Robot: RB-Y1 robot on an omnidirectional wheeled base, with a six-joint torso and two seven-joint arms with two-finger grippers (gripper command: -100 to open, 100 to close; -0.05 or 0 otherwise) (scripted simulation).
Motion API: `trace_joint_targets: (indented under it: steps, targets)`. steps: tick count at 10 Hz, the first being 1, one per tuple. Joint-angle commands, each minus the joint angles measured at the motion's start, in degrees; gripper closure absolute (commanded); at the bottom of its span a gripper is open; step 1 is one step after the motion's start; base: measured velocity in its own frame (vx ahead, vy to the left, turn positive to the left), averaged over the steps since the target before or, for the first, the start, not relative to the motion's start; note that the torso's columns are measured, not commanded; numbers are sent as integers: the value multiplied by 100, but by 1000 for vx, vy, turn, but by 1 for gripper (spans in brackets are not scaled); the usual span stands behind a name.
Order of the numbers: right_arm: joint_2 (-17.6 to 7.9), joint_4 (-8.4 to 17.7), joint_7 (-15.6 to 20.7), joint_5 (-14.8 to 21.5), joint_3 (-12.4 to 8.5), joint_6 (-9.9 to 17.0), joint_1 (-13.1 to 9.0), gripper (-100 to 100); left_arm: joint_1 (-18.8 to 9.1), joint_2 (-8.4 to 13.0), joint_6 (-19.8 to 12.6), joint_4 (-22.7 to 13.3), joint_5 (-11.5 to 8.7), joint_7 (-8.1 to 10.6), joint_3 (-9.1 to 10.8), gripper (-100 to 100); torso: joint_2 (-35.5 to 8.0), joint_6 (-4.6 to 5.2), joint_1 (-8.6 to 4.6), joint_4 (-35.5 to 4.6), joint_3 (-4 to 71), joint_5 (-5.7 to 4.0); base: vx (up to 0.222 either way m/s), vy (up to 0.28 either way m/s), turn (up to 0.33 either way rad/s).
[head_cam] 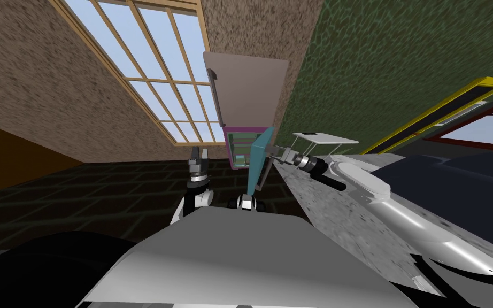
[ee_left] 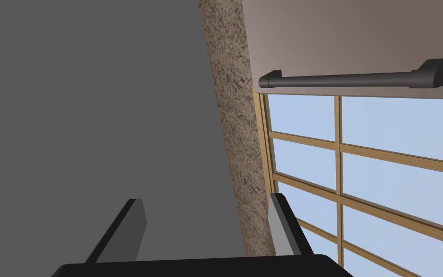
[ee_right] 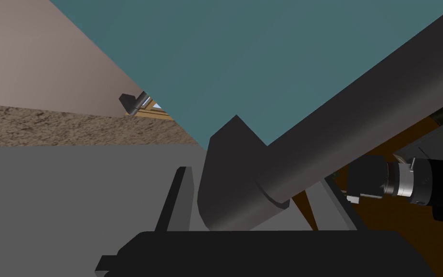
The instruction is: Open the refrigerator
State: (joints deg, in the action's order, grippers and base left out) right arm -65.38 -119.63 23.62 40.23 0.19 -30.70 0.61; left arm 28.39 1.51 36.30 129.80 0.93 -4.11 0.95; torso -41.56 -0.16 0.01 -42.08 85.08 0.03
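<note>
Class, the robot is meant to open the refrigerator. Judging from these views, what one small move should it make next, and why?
Probably pull the teal lower door a little wider on its hinge. The right gripper is at its dark handle, and the door stands only partly swung out, with shelves showing beside it. The left gripper hangs open, away from the door.

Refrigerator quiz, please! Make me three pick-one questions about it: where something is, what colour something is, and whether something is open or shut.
1. Where is the right gripper?
A. at the lower door's handle
B. on the window
C. on the floor
2. What colour is the upper door's handle?
A. yellow
B. dark grey
C. pink
3. The teal lower door is:
A. shut
B. missing
C. swung open
Answers: 1 A, that handle lies between its fingers; 2 B, the bar looks dark grey; 3 C, shelves show behind it.
</note>
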Motion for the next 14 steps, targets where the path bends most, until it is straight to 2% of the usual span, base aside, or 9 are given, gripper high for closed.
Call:
trace_joint_targets:
  steps: [1, 2, 4, 7, 8, 9, 14]
  targets:
    - [20, -134, 23, -33, 31, -105, -27, 100, -1, -1, 0, 0, 0, 0, -1, 0, -6, 6, 7, 3, -4, -1, -47, -266, 28]
    - [-197, -132, -199, -143, -117, -80, -125, -100, -1, 0, 0, 0, 0, 0, 0, 0, -31, 9, -14, -3, -22, -5, -20, -125, -27]
    - [-338, -148, -341, -218, -202, -78, -200, -100, 0, -3, 0, 0, 0, 0, -3, 0, -61, 14, 74, -17, -45, 19, 7, 64, -59]
    - [-691, -188, -696, -405, -414, -74, -389, -100, 0, -3, 0, 1, 0, 0, -3, 0, -89, 11, 3, -60, -47, 11, 8, 49, -31]
    - [-669, -192, -643, -341, -265, -131, -315, -100, 0, -3, 0, 0, 0, 0, -2, 0, -103, 9, 0, -83, -46, 17, 3, 7, -3]
    - [-681, -197, -666, -339, -250, -133, -311, 0, -1, -3, 0, 0, 0, 0, -3, 0, -104, 13, 0, -63, -57, 9, 0, 0, 0]
    - [-681, -196, -664, -337, -247, -137, -308, 0, -1, -3, 0, 0, 0, 0, -2, 0, -68, 15, -2, -19, -49, -4, 0, 0, 0]
